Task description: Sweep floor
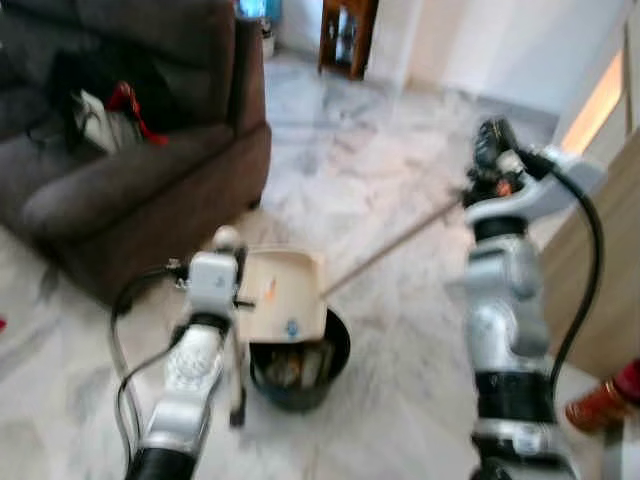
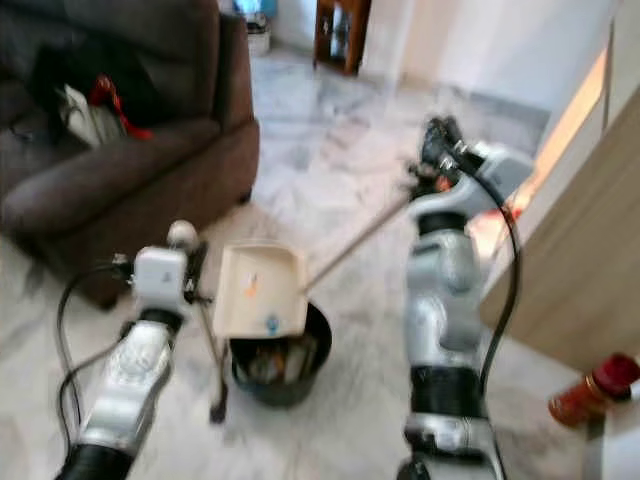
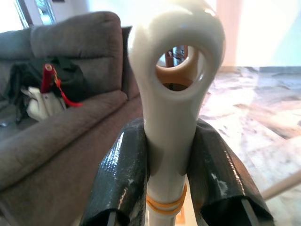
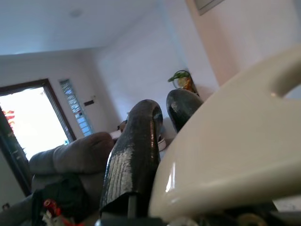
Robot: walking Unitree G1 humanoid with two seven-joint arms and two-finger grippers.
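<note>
A cream dustpan [image 1: 285, 290] hangs tilted over a black bin [image 1: 338, 350] that holds rubbish. My left gripper [image 1: 226, 262] is shut on the broom's white looped handle [image 3: 171, 89], and both black fingers [image 3: 122, 174] press against its sides. My right arm is raised at the right, with the right gripper [image 1: 490, 150] shut on the top of the dustpan's handle. The dustpan's thin stick [image 1: 390, 248] slants down from it toward the far side of the dustpan. In the right wrist view the fingers [image 4: 136, 160] lie against the dustpan's white handle end [image 4: 235, 155].
A dark brown sofa [image 1: 130, 180] with bags [image 1: 100, 115] on it stands at the left, close to the bin. A wooden cabinet side [image 1: 600, 290] and a red-capped bottle [image 1: 600, 405] are at the right. Open marble floor [image 1: 350, 150] runs ahead to a wooden stand [image 1: 348, 35].
</note>
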